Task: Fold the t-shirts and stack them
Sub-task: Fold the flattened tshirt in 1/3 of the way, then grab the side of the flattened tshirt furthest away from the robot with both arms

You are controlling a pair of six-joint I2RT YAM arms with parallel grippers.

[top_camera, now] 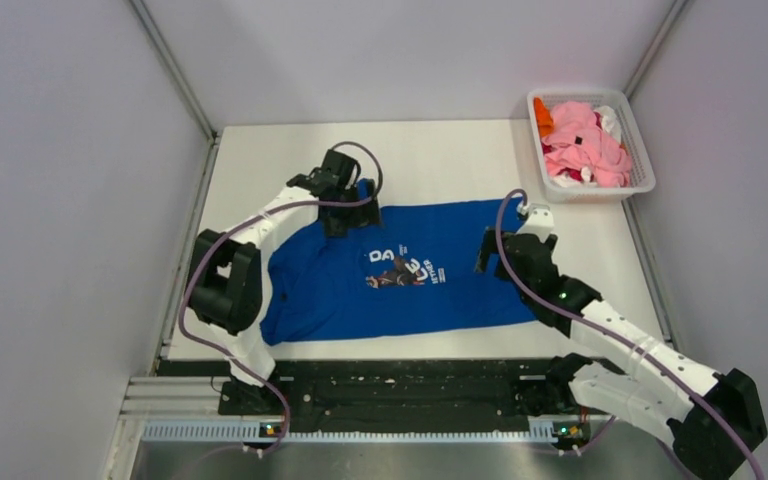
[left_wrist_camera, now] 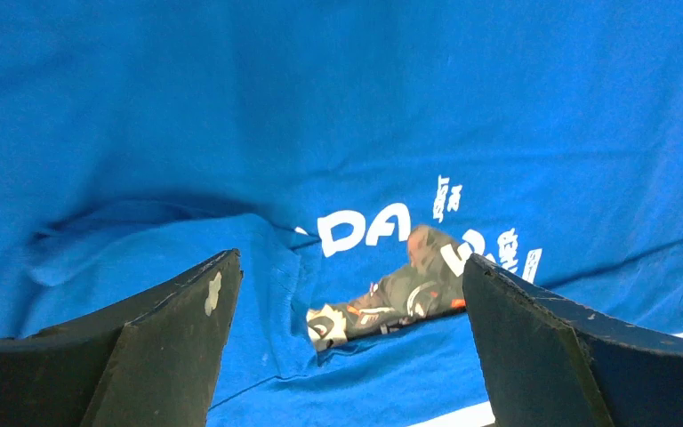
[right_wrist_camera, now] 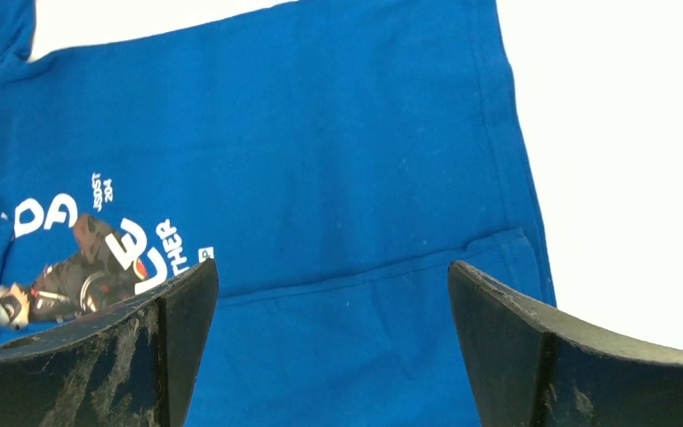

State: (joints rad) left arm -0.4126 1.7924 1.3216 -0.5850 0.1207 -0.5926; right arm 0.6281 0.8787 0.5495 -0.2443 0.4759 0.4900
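The blue shirt (top_camera: pixel 410 270) lies spread across the middle of the desk (top_camera: pixel 440 160), its hem to the right. A fold of cloth covers the left part of its print (top_camera: pixel 400 270).

The left fingers (top_camera: pixel 341 222) are over the shirt's far edge, just left of the print. In the wrist view they are spread wide with wrinkled blue cloth and part of the print beneath. The right fingers (top_camera: pixel 487 252) are at the hem side, also spread, gripping nothing. Neither pair touches the cloth.

At the far right corner stands a basket (top_camera: pixel 600 193). It holds a crumpled pink shirt (top_camera: pixel 585 145) with an orange shirt (top_camera: pixel 543 115) at its left rim.
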